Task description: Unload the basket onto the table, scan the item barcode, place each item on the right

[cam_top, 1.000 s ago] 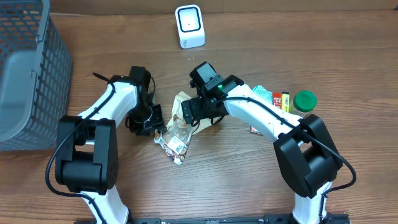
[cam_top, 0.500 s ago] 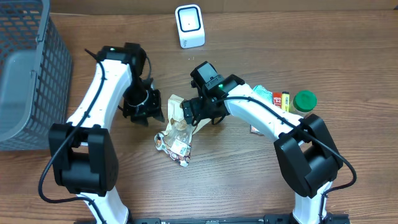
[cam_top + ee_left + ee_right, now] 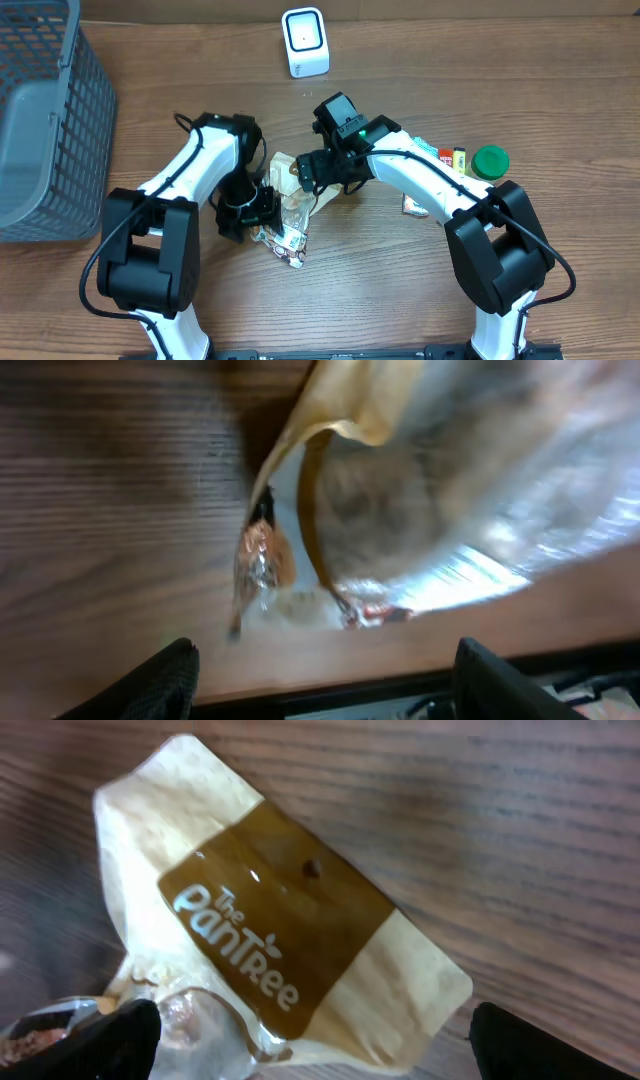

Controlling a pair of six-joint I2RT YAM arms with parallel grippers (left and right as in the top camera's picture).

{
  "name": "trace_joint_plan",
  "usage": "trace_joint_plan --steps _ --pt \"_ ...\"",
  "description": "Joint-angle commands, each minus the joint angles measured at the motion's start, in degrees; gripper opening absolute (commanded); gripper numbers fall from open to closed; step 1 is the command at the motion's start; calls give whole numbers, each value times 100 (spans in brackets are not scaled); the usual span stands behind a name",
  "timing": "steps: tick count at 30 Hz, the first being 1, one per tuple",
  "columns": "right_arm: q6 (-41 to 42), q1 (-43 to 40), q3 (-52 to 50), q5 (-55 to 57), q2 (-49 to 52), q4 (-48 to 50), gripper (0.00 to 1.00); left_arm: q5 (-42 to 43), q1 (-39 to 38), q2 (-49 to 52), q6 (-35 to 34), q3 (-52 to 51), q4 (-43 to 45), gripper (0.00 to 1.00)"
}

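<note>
The item is a crumpled snack bag [image 3: 287, 212], cream and brown with a clear plastic part, lying mid-table. In the right wrist view the bag [image 3: 280, 940] shows a brown "The PanTree" label facing up. My right gripper [image 3: 311, 176] hovers open over the bag's top end, fingers [image 3: 95, 1040] wide on either side of it. My left gripper [image 3: 256, 206] is open at the bag's left edge. In the left wrist view the bag [image 3: 400, 500] lies ahead of the left gripper [image 3: 325, 682], with nothing between the fingers. The white scanner [image 3: 305, 42] stands at the table's far edge.
A grey wire basket [image 3: 40, 110] fills the far left. To the right sit a green-lidded jar [image 3: 490, 161], small red and yellow items [image 3: 452, 160] and a packet [image 3: 424, 150] partly under the right arm.
The left arm swung away up the table, then came back down to the bag's left edge, its jaws now wider. The bag shifted slightly. The right arm barely moved.
</note>
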Motion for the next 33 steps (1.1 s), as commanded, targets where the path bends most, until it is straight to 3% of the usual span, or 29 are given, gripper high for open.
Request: trace_joint_plan --steps 1,9,16,25,33 --pt "-190 0 -48 -26 33 166 100 20 -2 -109 -210 -415 560 68" --pt "-192 0 -48 -28 33 -107 100 -861 0 -109 -223 -509 1757 70" --pt "-553 0 -48 -11 33 236 100 -1891 4 -109 -197 -507 1880 66" --pt "-949 4 -48 -9 236 1917 100 -1554 4 -109 -197 -452 1731 73" --pt "-944 22 -48 -2 879 2500 98 -1137 4 -111 -26 -389 1714 75"
